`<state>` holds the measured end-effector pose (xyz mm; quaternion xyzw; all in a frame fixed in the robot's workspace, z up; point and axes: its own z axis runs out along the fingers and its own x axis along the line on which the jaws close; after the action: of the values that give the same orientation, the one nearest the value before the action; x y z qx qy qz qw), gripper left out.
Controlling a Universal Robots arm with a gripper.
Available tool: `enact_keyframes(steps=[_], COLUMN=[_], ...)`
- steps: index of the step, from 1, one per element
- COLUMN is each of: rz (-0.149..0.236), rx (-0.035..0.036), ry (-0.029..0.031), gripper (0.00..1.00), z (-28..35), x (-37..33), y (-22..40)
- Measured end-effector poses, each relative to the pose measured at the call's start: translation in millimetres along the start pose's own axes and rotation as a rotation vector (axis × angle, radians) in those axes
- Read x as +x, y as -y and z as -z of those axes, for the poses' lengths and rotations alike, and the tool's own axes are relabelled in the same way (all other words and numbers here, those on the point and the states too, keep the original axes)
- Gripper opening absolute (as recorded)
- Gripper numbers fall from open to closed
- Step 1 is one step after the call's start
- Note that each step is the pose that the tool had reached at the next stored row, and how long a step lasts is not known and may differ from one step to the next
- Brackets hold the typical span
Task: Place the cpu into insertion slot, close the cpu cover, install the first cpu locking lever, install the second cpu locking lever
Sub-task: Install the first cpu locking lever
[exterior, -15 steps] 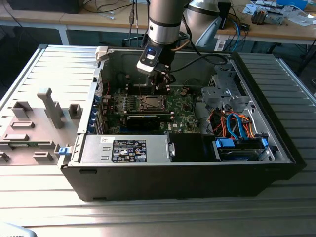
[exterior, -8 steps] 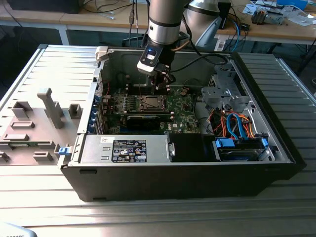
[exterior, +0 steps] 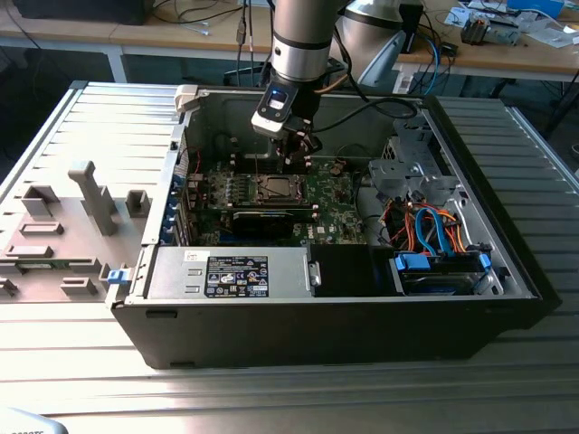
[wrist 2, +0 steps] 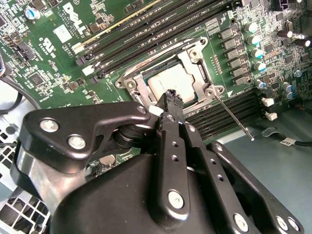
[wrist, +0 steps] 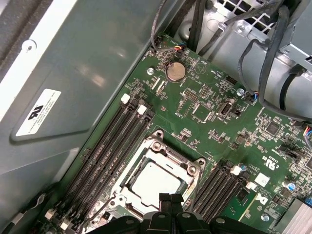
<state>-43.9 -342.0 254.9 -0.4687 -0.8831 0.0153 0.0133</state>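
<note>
Already the cpu (wrist: 155,181) sits in the insertion slot (wrist: 126,181) beneath the cpu cover (wrist: 189,169); end effector (wrist: 170,199) pinched together, empty.

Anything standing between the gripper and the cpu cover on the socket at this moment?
Nothing visible does. The gripper hangs close over the silvery square-frame cpu cover, which lies around the grey metal-topped square cpu seated in the socket. The jaws are together and empty. A thin metal locking lever sticks out sideways, off that path.

You've got a white logo (wrist 2: 73,13) printed on the green motherboard (wrist 2: 48,53), a white sticker (wrist: 38,112) on the grey case wall (wrist: 87,58), and a black label (exterior: 237,276) on the silver box (exterior: 172,271); its fine print's unreadable.
</note>
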Motion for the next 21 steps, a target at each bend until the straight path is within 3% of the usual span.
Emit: enact_keyframes(steps=[21], rz=[0.023], rx=[0.0002], ry=[0.0009], gripper=[0.11], z=[-0.1], x=[0.0], y=[0.0])
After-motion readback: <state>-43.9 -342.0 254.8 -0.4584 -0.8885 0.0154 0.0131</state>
